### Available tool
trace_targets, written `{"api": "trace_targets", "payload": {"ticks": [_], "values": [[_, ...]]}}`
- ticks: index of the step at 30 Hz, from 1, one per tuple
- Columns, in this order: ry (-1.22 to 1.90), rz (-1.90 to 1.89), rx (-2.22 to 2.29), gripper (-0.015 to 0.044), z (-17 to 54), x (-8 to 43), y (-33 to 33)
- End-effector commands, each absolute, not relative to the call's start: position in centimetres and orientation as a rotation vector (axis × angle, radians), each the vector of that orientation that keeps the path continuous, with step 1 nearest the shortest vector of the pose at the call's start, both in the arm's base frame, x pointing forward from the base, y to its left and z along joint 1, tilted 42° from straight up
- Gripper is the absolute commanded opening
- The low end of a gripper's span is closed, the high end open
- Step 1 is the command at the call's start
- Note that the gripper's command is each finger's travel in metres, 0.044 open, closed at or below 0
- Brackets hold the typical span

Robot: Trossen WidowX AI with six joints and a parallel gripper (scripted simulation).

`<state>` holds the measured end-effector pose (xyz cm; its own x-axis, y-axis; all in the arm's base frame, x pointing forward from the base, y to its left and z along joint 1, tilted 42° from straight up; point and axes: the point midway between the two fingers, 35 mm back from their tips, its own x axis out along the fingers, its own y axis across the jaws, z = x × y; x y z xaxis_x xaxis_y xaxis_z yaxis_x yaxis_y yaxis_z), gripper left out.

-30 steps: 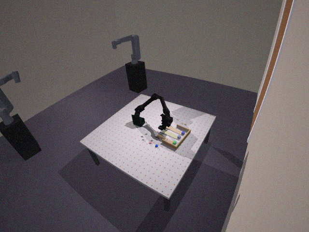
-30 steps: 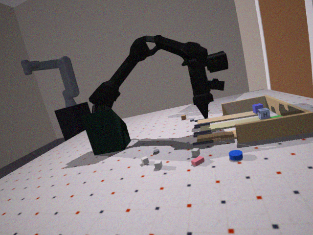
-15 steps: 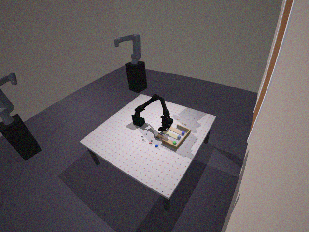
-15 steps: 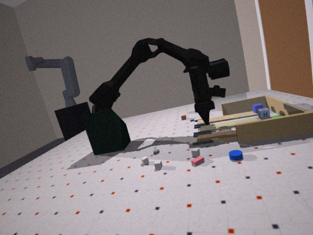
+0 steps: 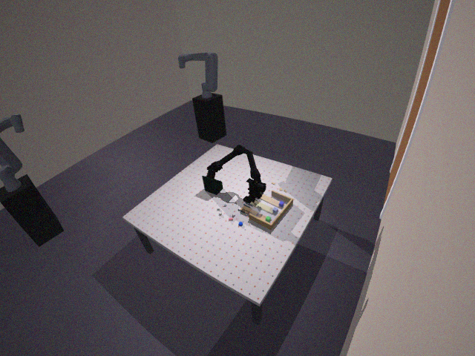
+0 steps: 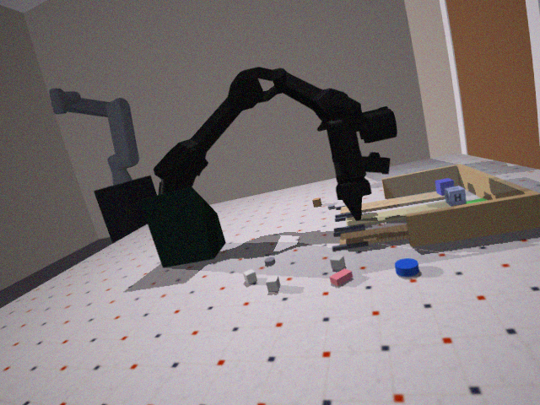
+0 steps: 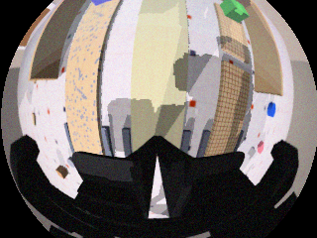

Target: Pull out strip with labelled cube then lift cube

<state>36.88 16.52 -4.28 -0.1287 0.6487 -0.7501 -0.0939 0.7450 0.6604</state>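
Arm foot (image 5: 212,185) (image 6: 185,229): near the top view's upper left edge of the tabletop (image 5: 202,245) (image 6: 244,348) (image 7: 116,64).
Pink block (image 5: 230,219) (image 6: 341,278) (image 7: 261,147): in from the lower left edge.
Blue disc (image 5: 240,223) (image 6: 407,267) (image 7: 271,109): just beside the pink one (it is round).
Gripper (image 5: 247,199) (image 6: 358,218) (image 7: 157,139): fingers together, nothing between them, at the pale strip's near end; touching, I cannot tell.
Pale strip (image 5: 263,207) (image 6: 392,212) (image 7: 158,59): runs into the wooden frame (image 5: 260,222) (image 6: 471,222) (image 7: 267,55).
Cube with H (image 5: 274,210) (image 6: 456,196): on the pale strip's far end, toward the right edge.
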Motion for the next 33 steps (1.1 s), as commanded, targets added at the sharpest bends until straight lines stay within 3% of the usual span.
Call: {"api": "trace_targets", "payload": {"ticks": [1, 33], "values": [[1.581, 0.676, 0.465, 0.0000, -4.28, 36.93, 16.56], [1.581, 0.676, 0.465, 0.0000, -4.45, 36.43, 16.62]]}}
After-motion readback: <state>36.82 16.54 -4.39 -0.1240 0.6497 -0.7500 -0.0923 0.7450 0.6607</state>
